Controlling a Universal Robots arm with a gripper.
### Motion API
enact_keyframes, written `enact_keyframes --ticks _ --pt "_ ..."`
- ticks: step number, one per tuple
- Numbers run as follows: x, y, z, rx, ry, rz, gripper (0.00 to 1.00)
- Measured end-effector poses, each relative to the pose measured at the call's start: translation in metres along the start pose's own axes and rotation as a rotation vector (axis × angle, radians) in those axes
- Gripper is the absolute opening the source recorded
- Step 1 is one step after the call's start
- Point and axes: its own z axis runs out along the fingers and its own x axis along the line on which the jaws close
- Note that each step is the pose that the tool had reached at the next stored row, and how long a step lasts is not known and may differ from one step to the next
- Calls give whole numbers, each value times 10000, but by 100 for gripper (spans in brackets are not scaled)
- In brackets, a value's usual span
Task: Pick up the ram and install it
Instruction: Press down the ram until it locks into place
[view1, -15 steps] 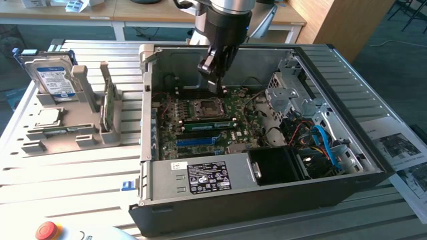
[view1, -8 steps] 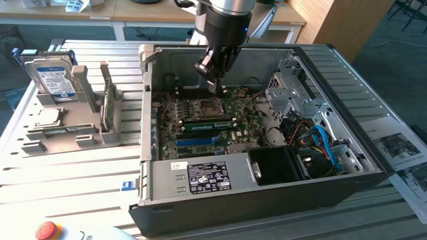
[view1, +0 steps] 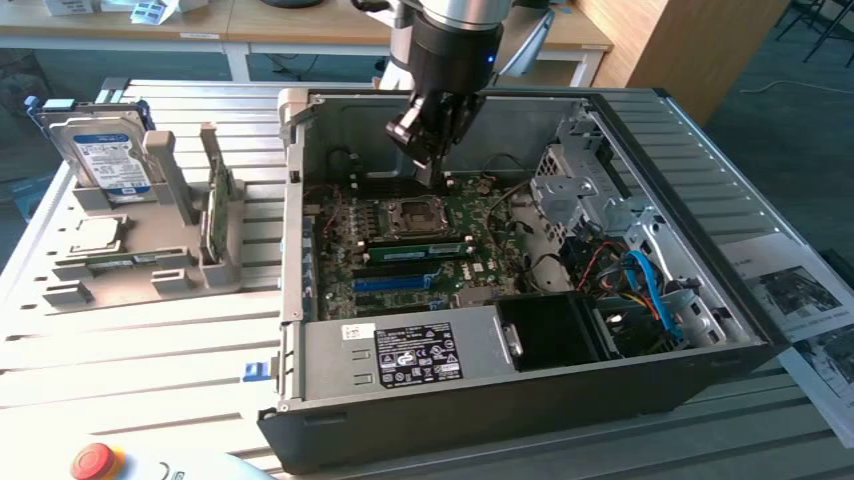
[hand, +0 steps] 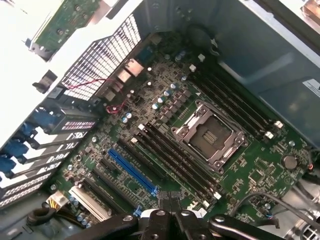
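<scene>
Even, bright daylight fills the exterior view, and the slatted white desk (view1: 147, 330) reflects it softly without hard shadows. The open computer case (view1: 534, 400) is darker inside, its black front wall nearly featureless. In the wrist view, the area outside the case is blown out to pure white glare, while the motherboard (hand: 170, 140) is evenly lit and sharp. The tool (hand: 170, 220) at the frame's edge is dark and slightly blurred.
</scene>
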Motion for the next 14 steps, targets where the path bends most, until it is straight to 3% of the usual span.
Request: enact_keyframes --ticks 14 --pt "0 0 -2 -72 -29 1485 10"
